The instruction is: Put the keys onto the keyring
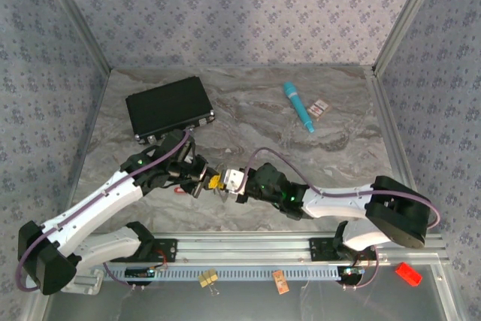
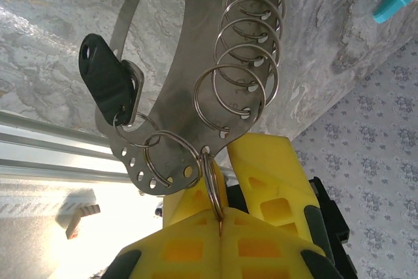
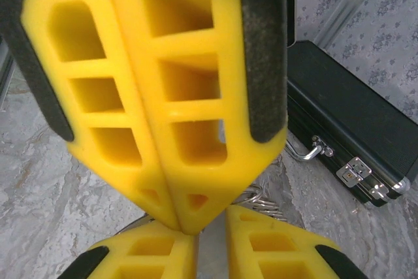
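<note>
The keyring [image 2: 176, 96] is a flat silvery metal band with punched holes and a row of split rings. It hangs above the marble table [image 1: 301, 155], between my two grippers. One black-headed key [image 2: 104, 83] hangs from a ring on the band. My left gripper [image 2: 222, 223] [image 1: 201, 177] is shut on a split ring at the band's lower end. My right gripper [image 3: 212, 227] [image 1: 225, 183] meets it tip to tip. Its jaws stand a narrow gap apart, with grey metal showing in the gap. Some of the split rings [image 3: 258, 197] show just past its fingers.
A shut black case [image 1: 169, 107] with metal latches lies at the back left, close behind the left arm. A teal pen-like stick [image 1: 298, 107] and two small cards [image 1: 321, 108] lie at the back right. A metal rail [image 1: 301, 244] runs along the near edge.
</note>
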You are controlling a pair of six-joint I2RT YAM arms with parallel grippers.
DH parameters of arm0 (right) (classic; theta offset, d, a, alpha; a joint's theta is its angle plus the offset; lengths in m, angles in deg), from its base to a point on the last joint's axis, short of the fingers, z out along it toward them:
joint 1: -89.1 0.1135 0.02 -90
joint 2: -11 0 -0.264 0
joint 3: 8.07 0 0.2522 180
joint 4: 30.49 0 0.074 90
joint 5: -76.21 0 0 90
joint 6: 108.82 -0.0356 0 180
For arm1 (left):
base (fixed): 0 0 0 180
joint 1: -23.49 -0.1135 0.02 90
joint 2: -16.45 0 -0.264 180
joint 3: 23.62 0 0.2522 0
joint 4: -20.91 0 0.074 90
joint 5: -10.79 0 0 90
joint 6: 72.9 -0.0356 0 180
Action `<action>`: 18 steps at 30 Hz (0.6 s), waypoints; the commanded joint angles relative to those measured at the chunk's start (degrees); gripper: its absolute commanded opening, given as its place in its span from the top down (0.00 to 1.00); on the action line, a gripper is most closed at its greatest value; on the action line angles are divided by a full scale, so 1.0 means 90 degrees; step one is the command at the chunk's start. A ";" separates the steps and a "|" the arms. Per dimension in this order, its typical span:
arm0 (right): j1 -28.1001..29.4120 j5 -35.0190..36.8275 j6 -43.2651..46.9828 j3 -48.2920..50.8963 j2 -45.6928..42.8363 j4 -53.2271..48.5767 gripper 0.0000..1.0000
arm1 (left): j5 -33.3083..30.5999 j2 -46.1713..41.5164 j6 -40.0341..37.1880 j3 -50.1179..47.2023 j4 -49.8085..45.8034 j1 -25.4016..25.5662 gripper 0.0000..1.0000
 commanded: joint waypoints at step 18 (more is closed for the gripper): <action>-0.0510 -0.0786 -0.0470 -0.0329 -0.0133 -0.0595 1.00 | -0.2640 -0.1146 -0.5105 0.0027 0.0832 -0.0951 0.34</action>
